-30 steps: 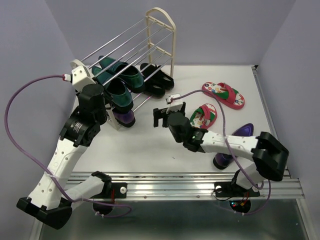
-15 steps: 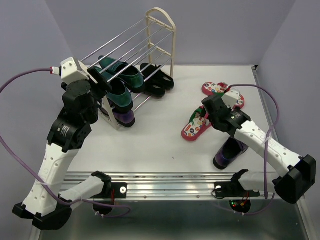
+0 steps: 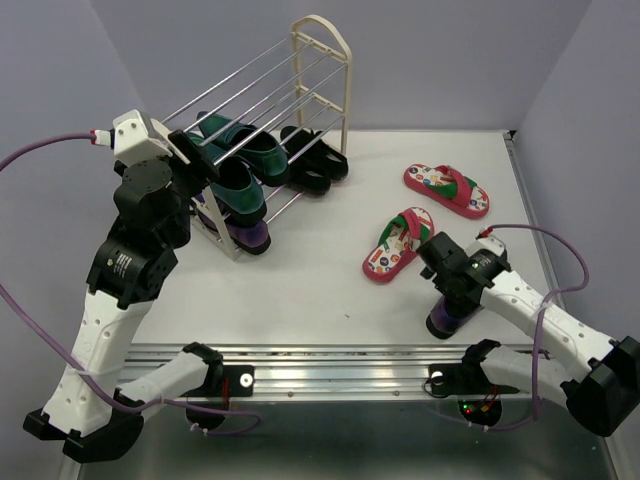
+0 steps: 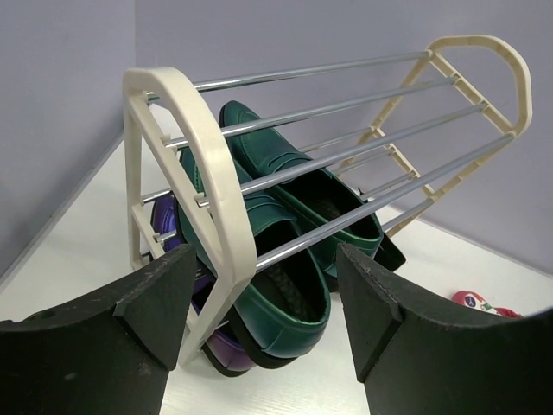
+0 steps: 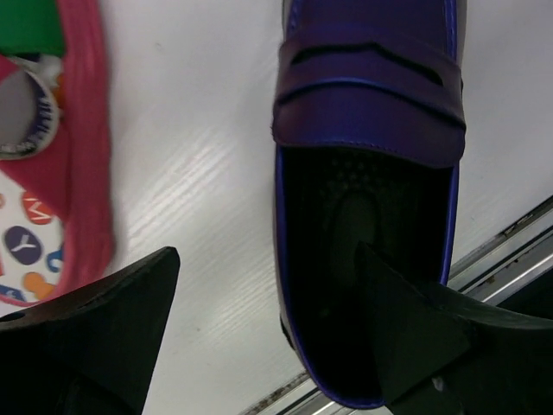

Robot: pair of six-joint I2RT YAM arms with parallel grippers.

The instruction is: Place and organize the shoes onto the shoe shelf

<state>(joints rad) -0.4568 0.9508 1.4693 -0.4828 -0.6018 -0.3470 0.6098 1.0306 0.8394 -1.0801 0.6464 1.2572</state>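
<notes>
The right gripper [image 5: 266,252] hangs wide open and empty just over the purple loafer [image 5: 367,173]. Its right finger sits above the shoe's open heel and its left finger above bare table [image 5: 199,173]. Just outside the left finger lies a red flip-flop [image 5: 52,173], with its mate [image 3: 447,190] farther ahead.

The left gripper [image 4: 266,252] is also spread wide and holds nothing. Directly ahead stands the near cream end frame of the shoe shelf [image 4: 216,190]. Past the frame, green shoes [image 4: 268,225] rest on the rods above a second purple loafer [image 4: 168,225]. Black shoes [image 3: 315,165] sit farthest along.
</notes>
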